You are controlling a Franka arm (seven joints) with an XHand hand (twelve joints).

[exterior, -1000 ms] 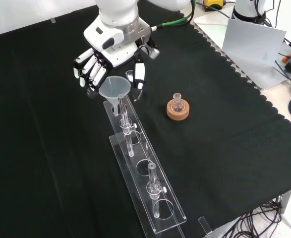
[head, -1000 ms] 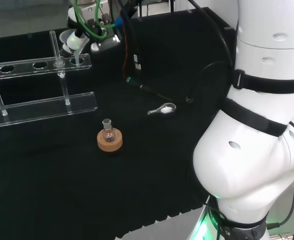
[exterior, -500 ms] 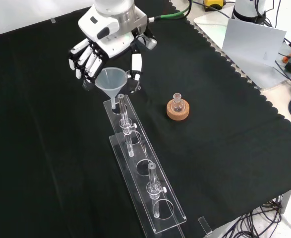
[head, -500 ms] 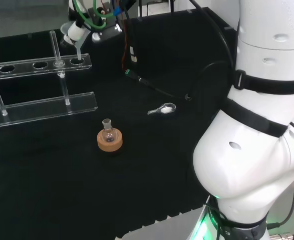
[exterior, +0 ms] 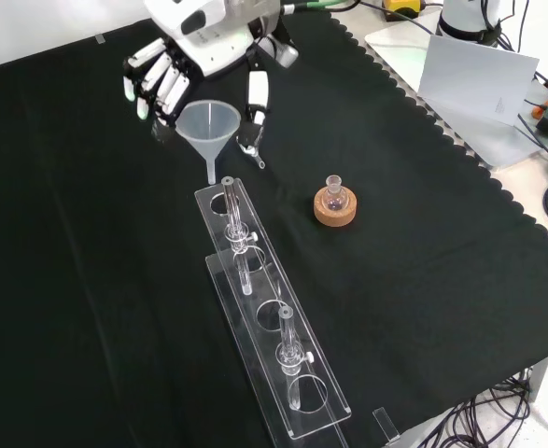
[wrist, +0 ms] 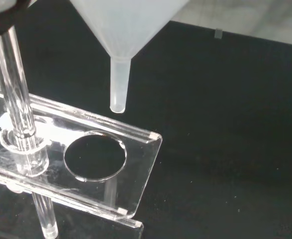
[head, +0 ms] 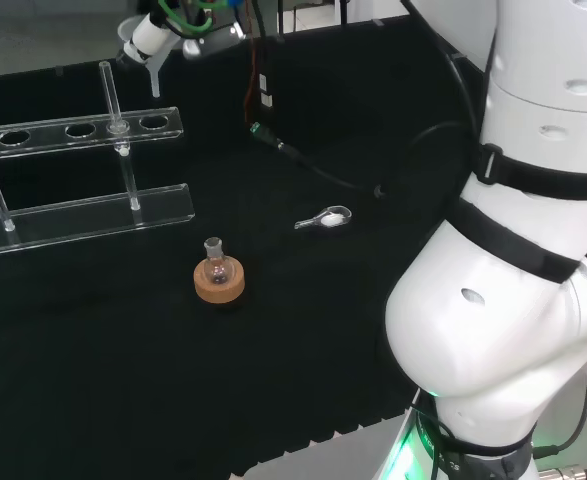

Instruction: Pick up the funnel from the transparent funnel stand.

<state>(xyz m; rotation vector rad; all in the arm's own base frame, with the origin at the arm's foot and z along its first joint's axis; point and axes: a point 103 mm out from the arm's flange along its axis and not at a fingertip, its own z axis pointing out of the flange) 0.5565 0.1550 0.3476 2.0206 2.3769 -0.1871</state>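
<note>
While lifted: translucent conical funnel (exterior: 208, 128), spout clear above the acrylic funnel stand's (exterior: 272, 322) end hole.
Hand (exterior: 195, 58): fingers curled around the funnel's partly hidden rim.

No legible text, label, number or sign appears in any view: the funnel (exterior: 207, 125), the clear stand (exterior: 272, 329), the flask (exterior: 334, 195) and the black cloth on the bench (exterior: 423, 243) carry no readable markings.
</note>
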